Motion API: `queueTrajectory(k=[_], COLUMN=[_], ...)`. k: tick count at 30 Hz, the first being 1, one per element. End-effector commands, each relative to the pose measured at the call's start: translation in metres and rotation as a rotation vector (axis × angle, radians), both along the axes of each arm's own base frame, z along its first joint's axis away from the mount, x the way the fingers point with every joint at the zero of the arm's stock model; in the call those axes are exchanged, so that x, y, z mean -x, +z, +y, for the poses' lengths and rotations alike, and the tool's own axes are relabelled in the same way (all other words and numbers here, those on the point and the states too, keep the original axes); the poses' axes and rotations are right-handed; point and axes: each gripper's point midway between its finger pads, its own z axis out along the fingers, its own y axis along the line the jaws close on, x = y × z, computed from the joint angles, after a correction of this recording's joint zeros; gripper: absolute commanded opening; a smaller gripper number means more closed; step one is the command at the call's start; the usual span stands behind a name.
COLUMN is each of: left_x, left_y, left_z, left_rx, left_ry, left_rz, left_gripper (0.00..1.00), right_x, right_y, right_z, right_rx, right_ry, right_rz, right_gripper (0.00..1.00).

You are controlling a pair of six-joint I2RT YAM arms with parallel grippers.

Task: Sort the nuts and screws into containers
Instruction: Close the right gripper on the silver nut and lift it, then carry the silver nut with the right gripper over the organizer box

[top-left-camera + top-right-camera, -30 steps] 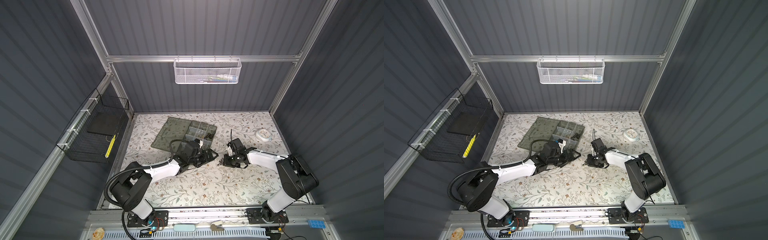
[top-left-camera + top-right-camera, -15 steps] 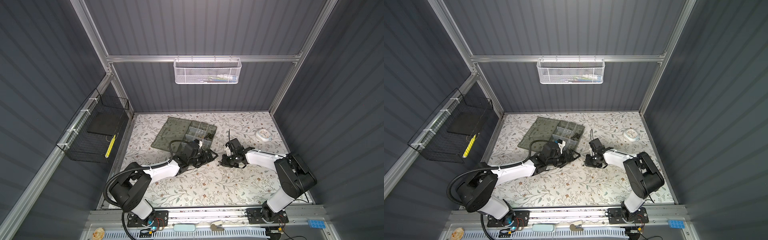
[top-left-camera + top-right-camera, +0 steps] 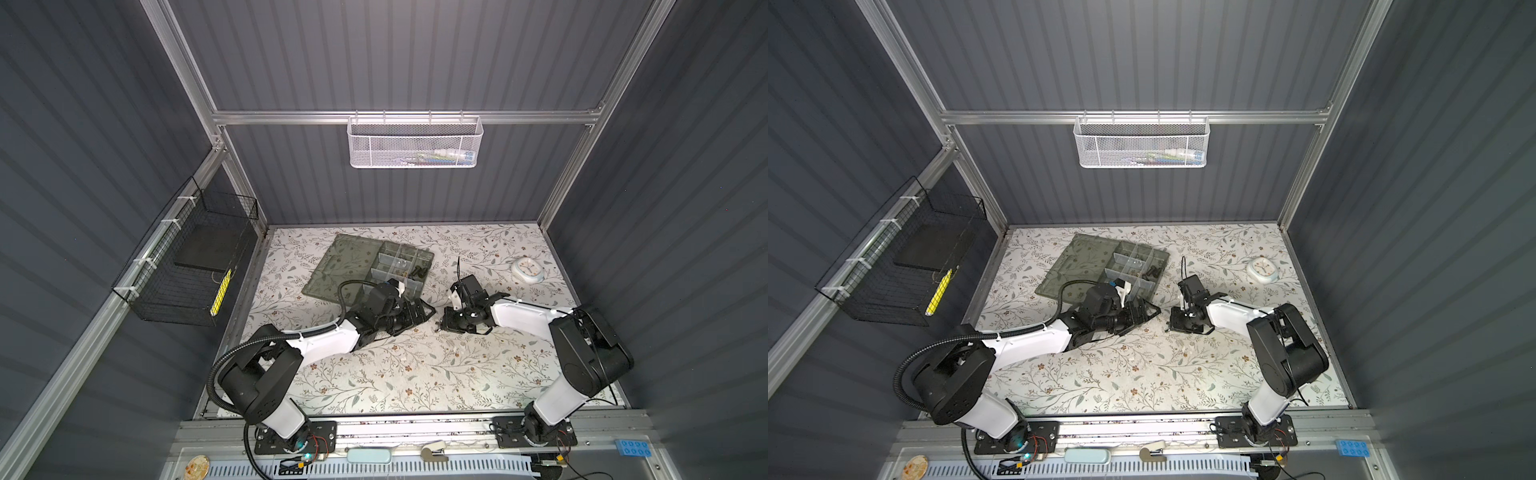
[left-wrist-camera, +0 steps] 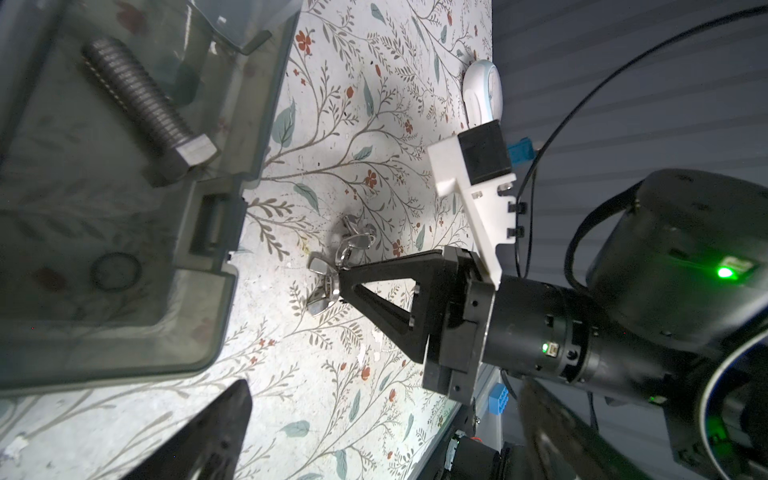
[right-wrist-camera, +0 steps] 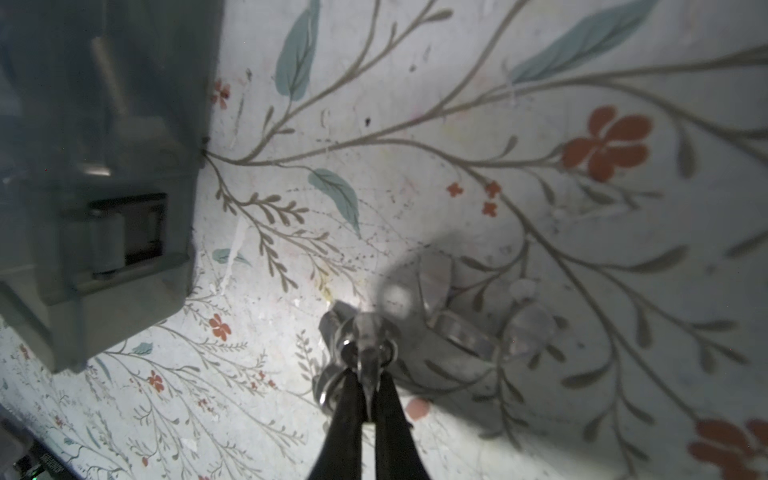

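Note:
My right gripper (image 5: 368,376) is shut on a silver wing-shaped nut (image 5: 367,332) lying on the floral mat, just off the organiser's near corner; it shows from the side in the left wrist view (image 4: 340,282), the nut's wings (image 4: 318,265) sticking out past the tips. More silver nuts (image 4: 356,242) lie touching it. My left gripper (image 4: 386,390) hangs open and empty a short way to the left (image 3: 419,318). The containers are compartments of the grey-green organiser (image 3: 428,259), lid flat open (image 3: 345,266). One compartment holds a large silver screw (image 4: 141,108); black screws (image 3: 417,271) sit in another.
A round white clock (image 3: 527,269) lies at the right back of the mat. A faint round mark shows in the floor of the organiser's nearest compartment. A white mesh basket (image 3: 415,143) hangs on the back wall and a black wire basket (image 3: 187,266) on the left wall.
My right gripper has slid a little to the left along the mat and its jaws have closed on the silver nut. The left arm has barely moved.

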Motion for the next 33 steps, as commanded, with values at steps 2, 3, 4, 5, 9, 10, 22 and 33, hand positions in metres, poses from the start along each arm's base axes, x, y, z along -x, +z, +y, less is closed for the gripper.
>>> queueTrajectory(k=[2, 3, 4, 5, 9, 10, 22, 33], left_x=[0.001, 0.002, 0.001, 0.002, 0.001, 0.001, -0.002, -0.026], left_y=[0.009, 0.009, 0.01, 0.01, 0.01, 0.011, 0.023, 0.045], left_z=[0.0, 0.001, 0.001, 0.001, 0.001, 0.001, 0.001, 0.012], left_rx=[0.005, 0.002, 0.001, -0.001, -0.004, -0.003, -0.03, -0.029], left_ry=[0.004, 0.005, 0.007, 0.007, 0.006, 0.007, -0.003, 0.03], left_rz=[-0.012, -0.012, -0.014, -0.016, -0.013, -0.014, -0.05, -0.092], left_gripper=[1.0, 1.0, 1.0, 1.0, 1.0, 1.0, 1.0, 1.0], right_x=[-0.009, -0.008, -0.009, -0.011, -0.016, -0.017, -0.045, -0.08], right_y=[0.027, 0.03, 0.033, 0.036, 0.048, 0.051, 0.096, 0.129], right_z=[0.011, 0.013, 0.012, 0.012, 0.011, 0.01, -0.005, -0.002], right_rx=[-0.1, -0.134, -0.157, -0.179, -0.295, -0.323, -0.684, -0.866], right_ry=[-0.009, -0.008, -0.018, -0.026, -0.044, -0.047, -0.094, -0.122], right_rz=[-0.022, -0.013, -0.013, -0.014, -0.022, -0.026, -0.075, -0.105], right_gripper=[0.0, 0.0, 0.0, 0.0, 0.0, 0.0, 0.0, 0.0])
